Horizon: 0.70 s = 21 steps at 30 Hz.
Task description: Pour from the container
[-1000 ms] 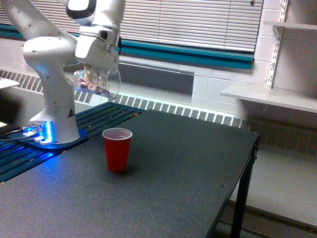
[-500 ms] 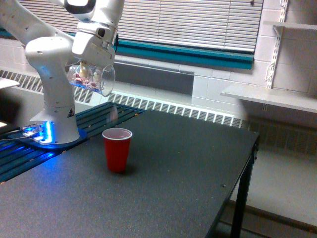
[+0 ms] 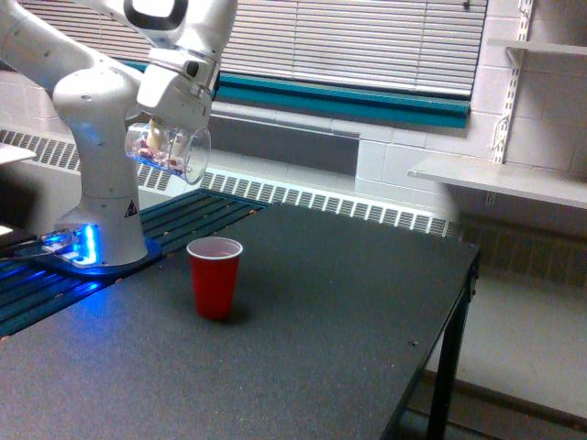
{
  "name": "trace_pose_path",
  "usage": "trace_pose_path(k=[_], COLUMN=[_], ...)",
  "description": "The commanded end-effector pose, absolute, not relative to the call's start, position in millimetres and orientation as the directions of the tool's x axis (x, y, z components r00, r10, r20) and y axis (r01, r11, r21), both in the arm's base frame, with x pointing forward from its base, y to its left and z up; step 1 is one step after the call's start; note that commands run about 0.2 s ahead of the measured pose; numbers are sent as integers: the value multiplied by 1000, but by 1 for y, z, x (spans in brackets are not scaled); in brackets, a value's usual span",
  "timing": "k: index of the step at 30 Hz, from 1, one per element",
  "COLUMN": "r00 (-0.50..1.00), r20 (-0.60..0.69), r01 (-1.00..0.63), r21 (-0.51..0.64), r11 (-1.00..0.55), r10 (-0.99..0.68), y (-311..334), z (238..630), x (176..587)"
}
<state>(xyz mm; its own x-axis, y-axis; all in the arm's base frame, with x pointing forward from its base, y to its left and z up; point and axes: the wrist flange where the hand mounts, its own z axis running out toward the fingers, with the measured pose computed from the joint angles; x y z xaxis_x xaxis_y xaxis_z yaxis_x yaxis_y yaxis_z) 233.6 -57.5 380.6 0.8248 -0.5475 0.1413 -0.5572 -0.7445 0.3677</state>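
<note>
Nearest the camera, a red cup [image 3: 215, 277] stood upright on the dark table [image 3: 303, 348]. Behind the cup and well above it, toward the exterior view's left, the gripper [image 3: 174, 101] was closed on the mug [image 3: 169, 151], which hung just beneath it, tipped over on its side with its mouth facing the cup. Pinkish bits lay against the mug's lower wall. The pour looked to be under way or near its end, though nothing could be seen falling. The mouth sat roughly above the cup's left rim, so the next move probably called for tipping further.
</note>
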Motion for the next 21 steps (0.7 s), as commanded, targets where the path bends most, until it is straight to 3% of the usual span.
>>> trace_pose_path(k=[1, 21], r00=[822, 838], r20=[125, 91], r01=[-554, -510], r21=[403, 484], r11=[-728, -711], r10=[-556, -539], y=[-47, -39], z=[361, 346], x=[229, 226])
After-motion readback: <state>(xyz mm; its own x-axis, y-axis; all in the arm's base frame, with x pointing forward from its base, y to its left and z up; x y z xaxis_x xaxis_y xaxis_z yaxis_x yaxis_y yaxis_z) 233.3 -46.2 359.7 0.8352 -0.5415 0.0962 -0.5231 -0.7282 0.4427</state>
